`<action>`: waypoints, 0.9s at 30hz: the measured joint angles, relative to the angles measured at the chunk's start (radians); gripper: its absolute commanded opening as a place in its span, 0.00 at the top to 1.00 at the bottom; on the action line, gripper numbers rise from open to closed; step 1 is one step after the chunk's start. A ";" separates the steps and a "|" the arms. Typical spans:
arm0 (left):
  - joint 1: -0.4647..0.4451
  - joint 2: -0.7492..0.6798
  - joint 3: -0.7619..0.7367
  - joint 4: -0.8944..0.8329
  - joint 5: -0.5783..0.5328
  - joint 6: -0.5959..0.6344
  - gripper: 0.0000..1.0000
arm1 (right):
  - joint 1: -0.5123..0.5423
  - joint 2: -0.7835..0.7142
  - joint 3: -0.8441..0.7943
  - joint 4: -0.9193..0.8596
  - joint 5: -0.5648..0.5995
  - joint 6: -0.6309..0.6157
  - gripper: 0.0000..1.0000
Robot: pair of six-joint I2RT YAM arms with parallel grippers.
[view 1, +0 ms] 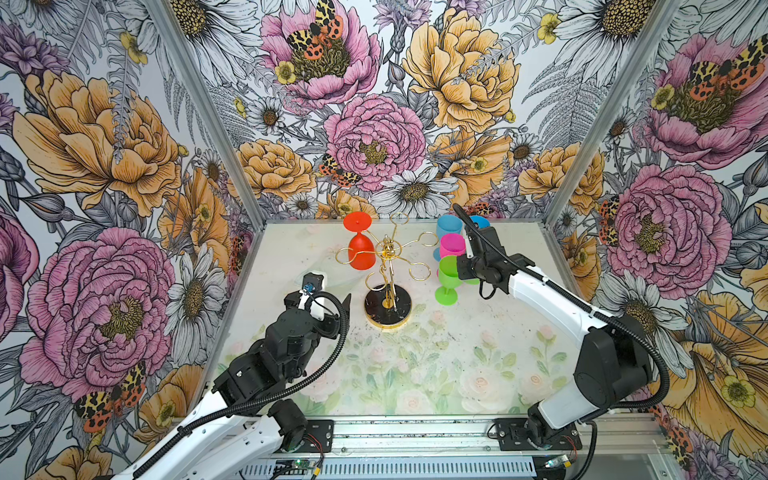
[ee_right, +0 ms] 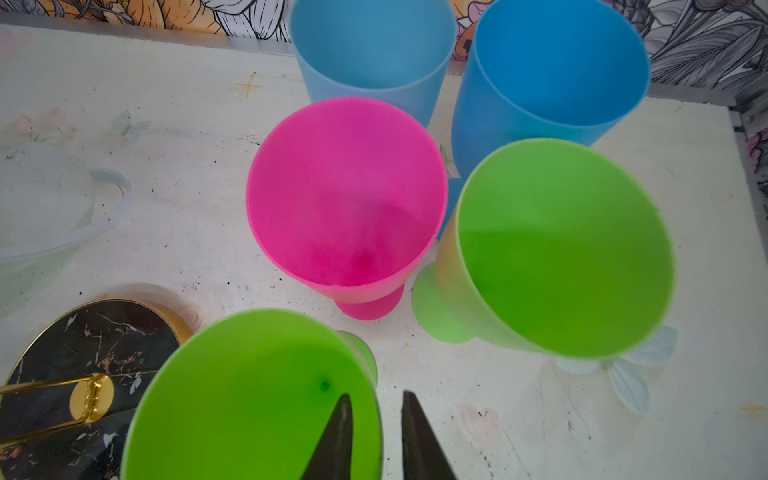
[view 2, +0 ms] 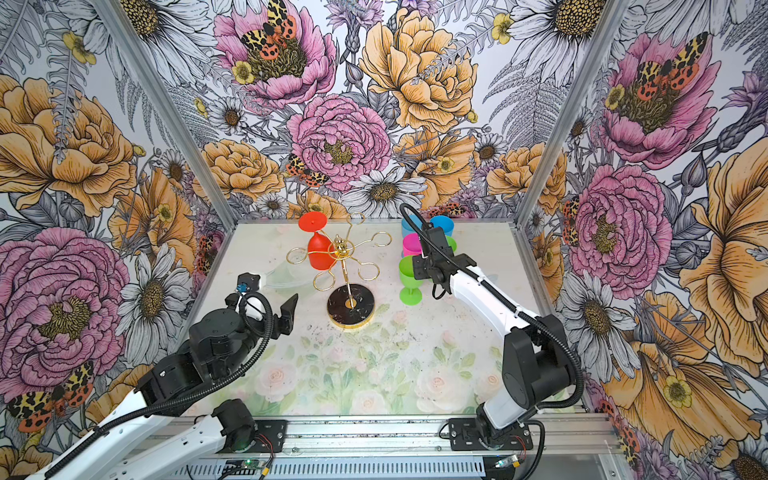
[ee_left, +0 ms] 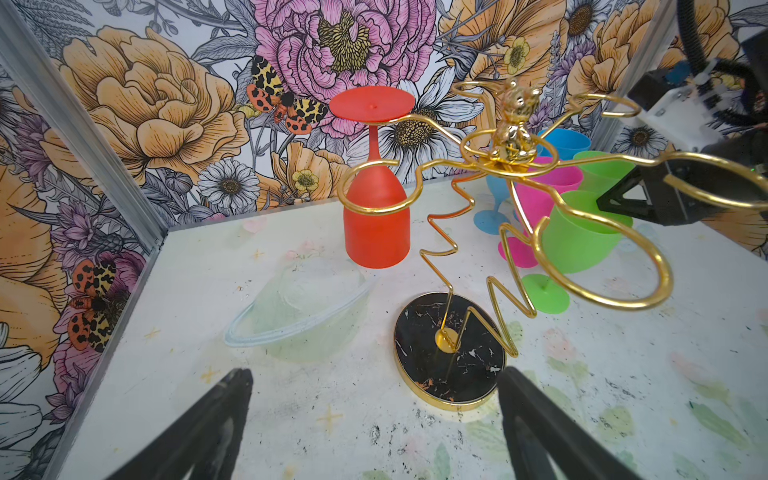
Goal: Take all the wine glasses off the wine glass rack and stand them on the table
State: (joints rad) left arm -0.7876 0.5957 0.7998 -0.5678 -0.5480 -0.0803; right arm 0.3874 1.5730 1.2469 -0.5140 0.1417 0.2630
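The gold wire wine glass rack (view 1: 388,266) (view 2: 341,250) (ee_left: 510,124) stands mid-table on its round black base (ee_right: 83,353). A red wine glass (view 1: 360,253) (view 2: 321,254) (ee_left: 376,224) hangs upside down from a far-left loop. A green wine glass (view 1: 448,275) (view 2: 409,274) (ee_right: 249,395) stands upright on the table right of the rack. My right gripper (ee_right: 374,401) is slightly open and straddles its rim, one finger inside, one outside, with a gap on both sides. My left gripper (ee_left: 374,374) (view 1: 328,291) is wide open and empty, high over the table before the base.
Behind the green glass stand a pink glass (ee_right: 345,195), a second green glass (ee_right: 561,245) and two blue ones (ee_right: 374,54) (ee_right: 552,70). A ringed planet is printed on the table left of the rack. Flowered walls close in on the left, back and right.
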 measured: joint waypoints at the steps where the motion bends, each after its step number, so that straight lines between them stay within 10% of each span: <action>1: 0.011 0.002 0.005 -0.003 0.010 0.000 0.06 | 0.000 -0.001 0.000 -0.001 -0.005 0.003 0.69; 15: 0.267 0.043 0.089 -0.036 0.262 -0.024 0.07 | -0.003 -0.189 -0.001 -0.027 -0.122 0.024 0.30; 27: 0.599 0.189 0.244 -0.044 0.653 -0.105 0.09 | -0.009 -0.362 -0.082 -0.027 -0.297 0.007 0.26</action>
State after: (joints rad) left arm -0.1890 0.7845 1.0435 -0.6117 0.1051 -0.1852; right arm 0.3782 1.2110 1.1652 -0.5407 -0.1555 0.2703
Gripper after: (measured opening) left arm 0.917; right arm 0.742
